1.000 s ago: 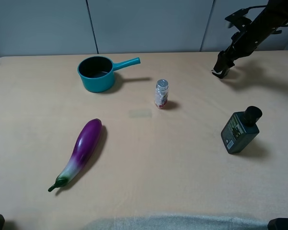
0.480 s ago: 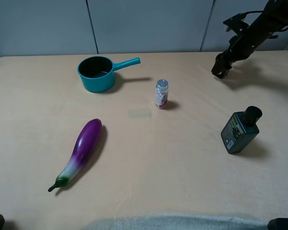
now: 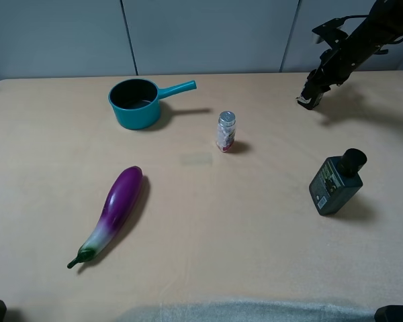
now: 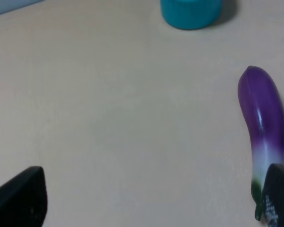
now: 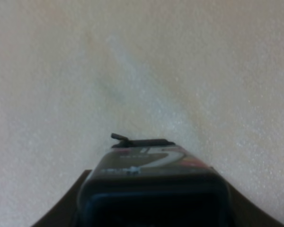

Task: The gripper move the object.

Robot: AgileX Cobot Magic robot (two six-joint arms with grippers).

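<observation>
Jaws of the right gripper (image 3: pixel 310 99) have come together since a second back, arm has hardly shifted, nothing else on the table (image 3: pixel 255 235) moved. We read them as clamped on the object (image 5: pixel 151 182): wrist view shows its black body and white-and-red label filling the gap, with dark jaw sides hugging both flanks. It sits in that grip at the far right of the table, low over the surface; whether it touches the top we cannot tell. Step in hand, we judge: grip just made, lift comes next. To do it well we'd hold the squeeze steady and rise straight up before any sideways travel, since a small smooth box could slip or twist if dragged. Outward: dark-green bottle (image 3: pixel 336 182) lies on the same side, well apart; shaker (image 3: pixel 226 131) stands mid-table; teal pot (image 3: pixel 136 102) and eggplant (image 3: pixel 114 211) over on the left. We'd carry above all of these. Meanwhile the left gripper (image 4: pixel 146 208) idles, fingers (image 4: pixel 19 201) wide apart, near the eggplant's stem end
</observation>
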